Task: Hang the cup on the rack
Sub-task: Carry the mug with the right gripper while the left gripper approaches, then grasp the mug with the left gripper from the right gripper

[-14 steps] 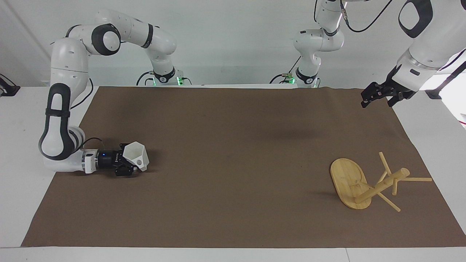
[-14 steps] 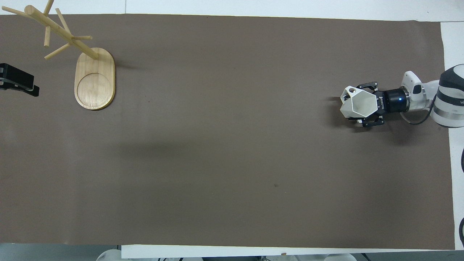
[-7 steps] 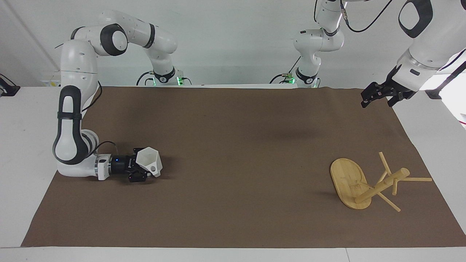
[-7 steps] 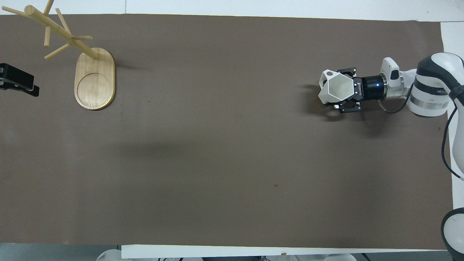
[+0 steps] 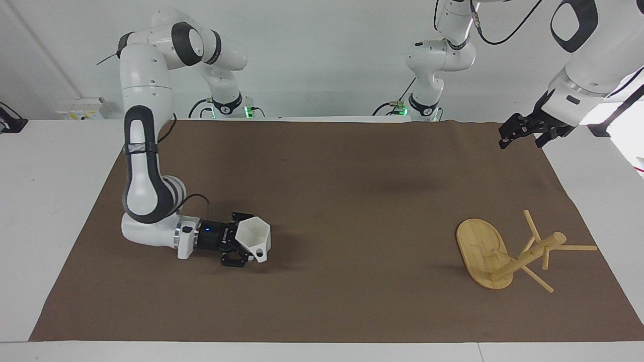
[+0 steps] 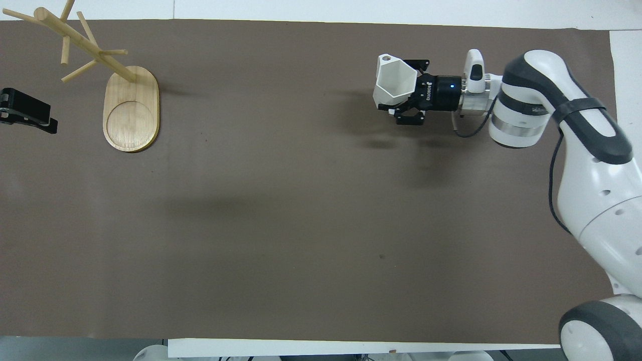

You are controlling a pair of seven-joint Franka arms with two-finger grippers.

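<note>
Facing view: white faceted cup (image 5: pixel 255 235), rim up, round-holed handle.

left pincer (image 6: pixel 10 113) cut off, rack (image 6: pixel 75 40) top perhaps cropped

Right gripper (image 5: pixel 245 248) gripping white faceted cup (image 5: pixel 254 237) just over brown mat (image 5: pixel 322 311). Left gripper (image 5: pixel 523 131) waiting, jaws open. Bamboo mug rack (image 5: pixel 495 251) standing near left arm's end.

White arms, black joint bands
</note>
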